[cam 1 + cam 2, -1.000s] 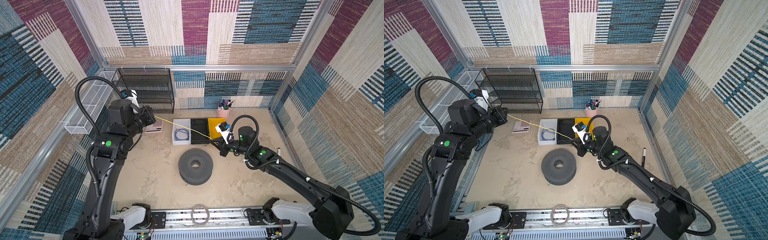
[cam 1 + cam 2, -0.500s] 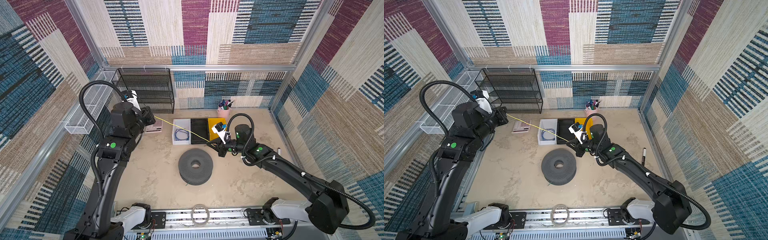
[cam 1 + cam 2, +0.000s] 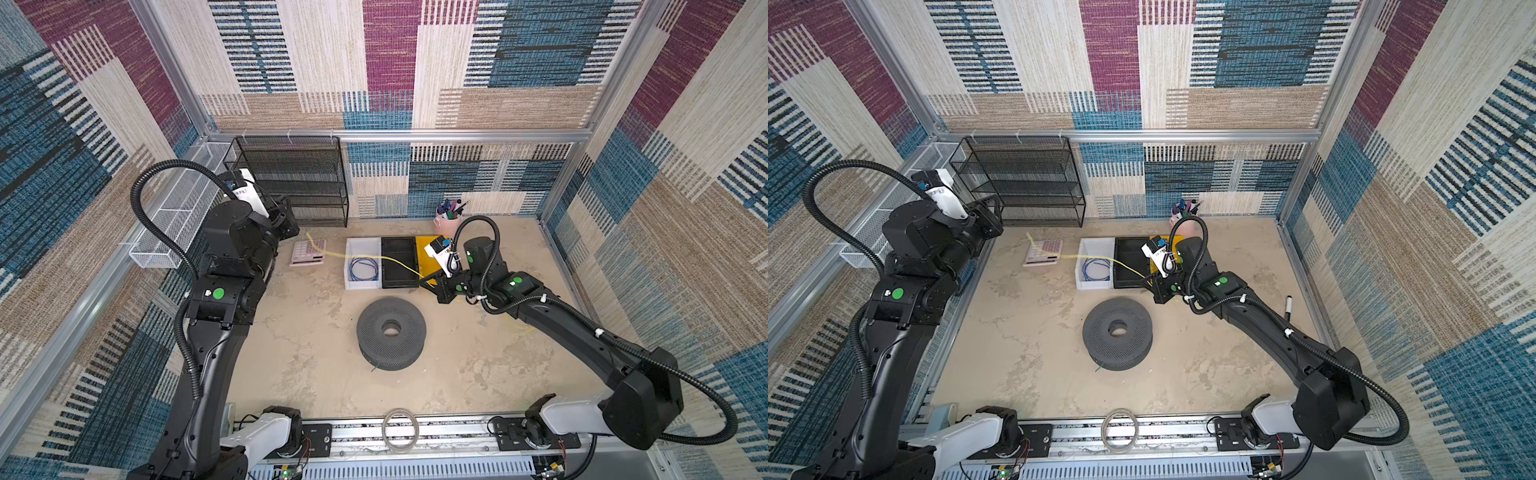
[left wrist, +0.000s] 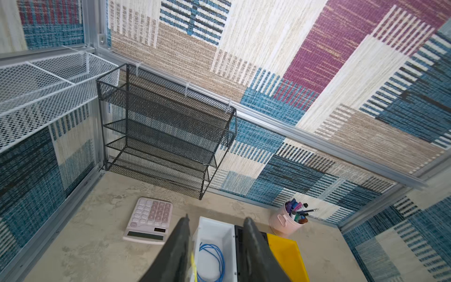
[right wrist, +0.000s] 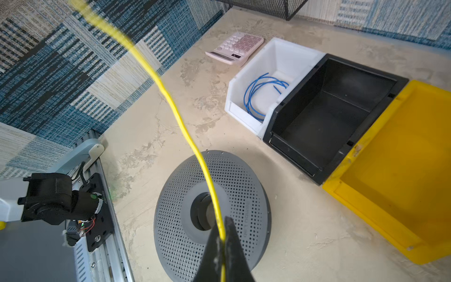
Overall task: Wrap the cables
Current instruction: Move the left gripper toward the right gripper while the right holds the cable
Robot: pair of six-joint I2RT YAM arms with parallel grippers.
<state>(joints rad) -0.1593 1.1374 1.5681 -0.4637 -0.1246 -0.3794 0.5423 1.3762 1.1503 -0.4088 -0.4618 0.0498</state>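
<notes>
So the right claw [image 5: 222, 225] is clamped tight on the yellow cable [image 5: 179, 122], pinching it just above the grey perforated spool [image 5: 239, 175]. From there the cable arcs up and out over the black bin [image 5: 363, 67] and the white bin [image 5: 288, 51], and its free end hangs above the pink calculator [image 3: 307, 253]. There's more yellow slack on the surface [image 3: 515, 328] under the right arm.

The left claw [image 4: 217, 217] is partly open with nothing gripped. A bit of yellow shows beside one finger [image 4: 181, 234], but I can't tell if it's touching. The blue cable [image 5: 247, 102] sits coiled in the white bin, so I'd call that one done.

My guess is the step now is a regrasp to make the next loop. I'd bring the left claw in close to the right one instead of chasing the floppy tip. Take the wire squarely between the pads, swing it round gently, and keep it clear of the bin rims so it doesn't snag or spring out.
</notes>
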